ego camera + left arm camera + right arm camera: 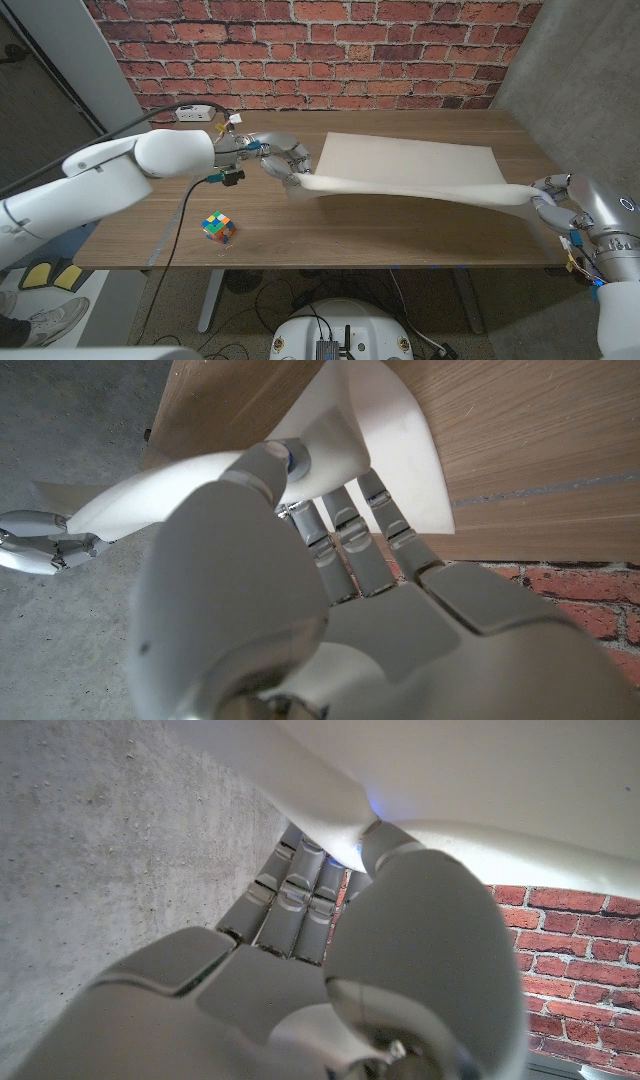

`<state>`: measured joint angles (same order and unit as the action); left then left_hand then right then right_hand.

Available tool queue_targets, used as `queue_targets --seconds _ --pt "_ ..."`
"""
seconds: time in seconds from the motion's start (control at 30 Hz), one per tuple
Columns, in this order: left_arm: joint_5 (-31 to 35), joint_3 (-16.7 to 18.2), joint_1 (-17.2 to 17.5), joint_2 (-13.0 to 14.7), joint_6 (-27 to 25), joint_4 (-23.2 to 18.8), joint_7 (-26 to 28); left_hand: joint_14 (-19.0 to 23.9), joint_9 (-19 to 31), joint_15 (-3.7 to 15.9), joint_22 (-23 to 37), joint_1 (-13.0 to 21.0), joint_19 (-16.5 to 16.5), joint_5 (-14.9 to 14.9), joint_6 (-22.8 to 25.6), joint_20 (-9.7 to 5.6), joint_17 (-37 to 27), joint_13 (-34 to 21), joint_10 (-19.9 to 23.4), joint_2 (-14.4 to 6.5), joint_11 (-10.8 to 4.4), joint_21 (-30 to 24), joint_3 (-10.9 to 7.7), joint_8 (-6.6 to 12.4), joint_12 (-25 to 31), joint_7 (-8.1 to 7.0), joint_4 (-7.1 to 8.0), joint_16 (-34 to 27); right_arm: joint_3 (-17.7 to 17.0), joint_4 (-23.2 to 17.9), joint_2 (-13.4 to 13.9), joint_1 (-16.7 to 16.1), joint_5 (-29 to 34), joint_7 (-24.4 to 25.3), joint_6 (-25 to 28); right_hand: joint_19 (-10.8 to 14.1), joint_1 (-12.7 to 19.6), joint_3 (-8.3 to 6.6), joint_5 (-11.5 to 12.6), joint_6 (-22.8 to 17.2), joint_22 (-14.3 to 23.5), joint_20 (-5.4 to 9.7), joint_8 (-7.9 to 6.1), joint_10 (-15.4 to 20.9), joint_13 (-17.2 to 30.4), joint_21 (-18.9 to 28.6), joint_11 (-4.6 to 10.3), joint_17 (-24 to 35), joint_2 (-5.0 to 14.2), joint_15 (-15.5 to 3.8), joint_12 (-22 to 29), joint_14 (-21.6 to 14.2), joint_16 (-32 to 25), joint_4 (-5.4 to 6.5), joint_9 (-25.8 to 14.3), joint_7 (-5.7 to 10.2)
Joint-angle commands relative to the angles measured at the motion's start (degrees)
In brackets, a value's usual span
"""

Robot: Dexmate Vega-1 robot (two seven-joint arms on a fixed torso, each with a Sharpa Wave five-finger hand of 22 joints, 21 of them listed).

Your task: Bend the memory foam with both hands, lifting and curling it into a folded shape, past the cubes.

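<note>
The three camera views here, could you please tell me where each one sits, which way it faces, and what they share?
Head view: fixed on the robot's head, looking down over the wooden table; both arms show, the left hand and right hand gripping the memory foam; a colour cube lies near the front.
Left wrist view: on the left wrist, looking along the left hand at the foam.
Right wrist view: on the right wrist, along the right hand under the foam.
Shared: all three show the foam; the left wrist view also catches the right hand.

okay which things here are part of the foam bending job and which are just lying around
Job: memory foam, left hand and right hand gripping its near corners.
Lying about: white power strip, black cable, colourful puzzle cube.
</note>
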<state>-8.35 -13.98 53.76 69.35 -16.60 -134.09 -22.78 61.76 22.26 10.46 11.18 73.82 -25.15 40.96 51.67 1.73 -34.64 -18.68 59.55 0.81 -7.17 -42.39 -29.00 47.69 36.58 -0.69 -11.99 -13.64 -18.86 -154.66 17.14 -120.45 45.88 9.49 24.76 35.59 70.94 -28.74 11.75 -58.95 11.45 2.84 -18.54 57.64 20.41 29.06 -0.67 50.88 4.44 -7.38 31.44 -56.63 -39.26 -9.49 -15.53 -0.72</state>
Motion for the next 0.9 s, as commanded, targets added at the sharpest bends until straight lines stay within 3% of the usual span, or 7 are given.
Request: queue_targets --seconds 0.03,0.43,0.9 --pt "0.56 -12.80 -16.34 -5.22 -4.40 6.11 -9.74 0.97 1.04 0.09 0.14 0.05 0.27 0.37 1.06 0.02 -0.22 -23.66 0.37 -0.08 0.20 -0.39 -3.39 0.36 0.43 1.45 2.68 0.15 -2.54 -1.08 5.36 8.94 0.03 -15.96 7.24 -0.22 0.15 -0.56 0.23 -0.34 0.19 0.09 -0.11 2.05 8.42 0.42 -2.19 0.16 0.66 -4.25 0.20 -0.99 0.16 -0.16 -0.24 -0.07" --pt "3.11 -20.69 -26.45 -10.94 -7.80 12.40 -15.23 1.08 1.13 0.15 0.06 -0.11 0.35 0.55 0.87 0.01 -0.57 -23.46 0.50 0.03 0.25 -0.89 -3.60 0.47 0.47 1.41 2.64 0.29 -3.98 1.88 13.36 17.48 -2.96 -27.78 14.28 -0.32 0.21 -0.85 0.29 -0.44 0.17 0.07 -0.11 2.17 8.61 0.77 -2.32 0.67 0.47 -4.19 0.22 -1.12 0.19 -0.32 -0.42 -0.35" --pt "1.41 -24.37 -32.23 -15.76 -8.46 19.49 -17.48 1.44 1.41 -0.10 -0.01 -0.36 0.32 0.85 0.74 0.08 -0.82 -23.71 0.52 0.18 0.42 -1.56 -3.98 0.72 0.74 1.61 2.65 0.43 -3.81 5.61 23.38 24.09 -7.63 -33.75 21.16 -0.50 0.11 -1.34 0.44 -0.75 0.13 0.10 -0.16 2.32 8.84 1.16 -2.57 1.03 0.20 -4.03 0.22 -1.32 0.42 -0.36 -0.61 -0.36"
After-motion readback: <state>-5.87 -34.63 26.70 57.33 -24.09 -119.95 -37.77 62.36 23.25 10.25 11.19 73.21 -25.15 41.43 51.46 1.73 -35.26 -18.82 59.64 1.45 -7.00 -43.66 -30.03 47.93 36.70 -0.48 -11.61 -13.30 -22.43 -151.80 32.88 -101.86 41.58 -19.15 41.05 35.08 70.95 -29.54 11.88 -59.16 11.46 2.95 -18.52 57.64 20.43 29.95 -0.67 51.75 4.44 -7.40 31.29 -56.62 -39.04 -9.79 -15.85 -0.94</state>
